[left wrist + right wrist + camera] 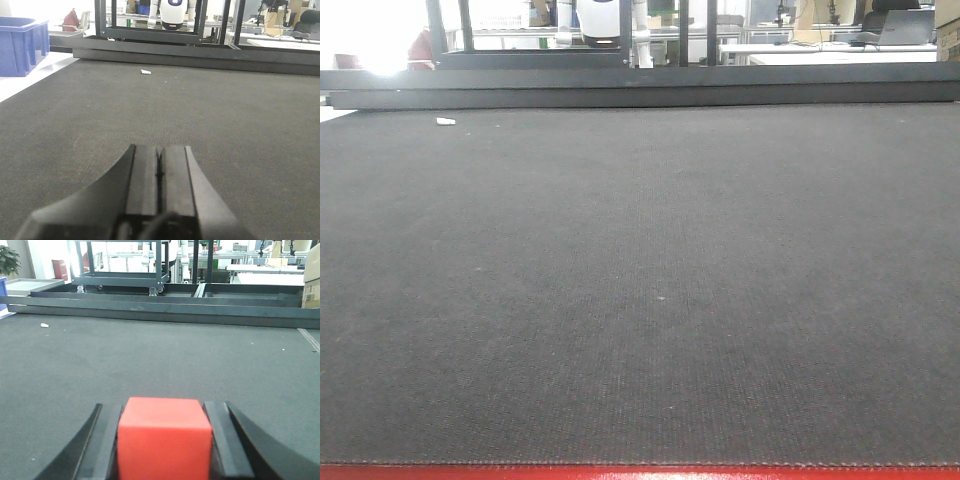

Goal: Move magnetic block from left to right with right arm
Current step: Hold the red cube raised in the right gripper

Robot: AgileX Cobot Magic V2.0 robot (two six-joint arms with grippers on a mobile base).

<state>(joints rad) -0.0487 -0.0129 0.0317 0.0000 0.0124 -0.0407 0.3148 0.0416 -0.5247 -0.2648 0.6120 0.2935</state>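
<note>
Dark cloth covers the surface point(640, 300), and the right arm's fingers point(106, 442) squeeze the red magnetic block point(162, 437) between them, so it should glide slowly to the right and hold tight, while the left fingers point(144, 180) sit pressed together.

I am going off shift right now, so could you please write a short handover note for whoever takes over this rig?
Left gripper: shut, empty, low over the black mat.
Right gripper: closed on the magnetic block, fingers against both of its sides.
Done: block grasped. It is lifted off the mat; how far across it is cannot be told.
Left: carry it to the right side, set it down, release.
</note>
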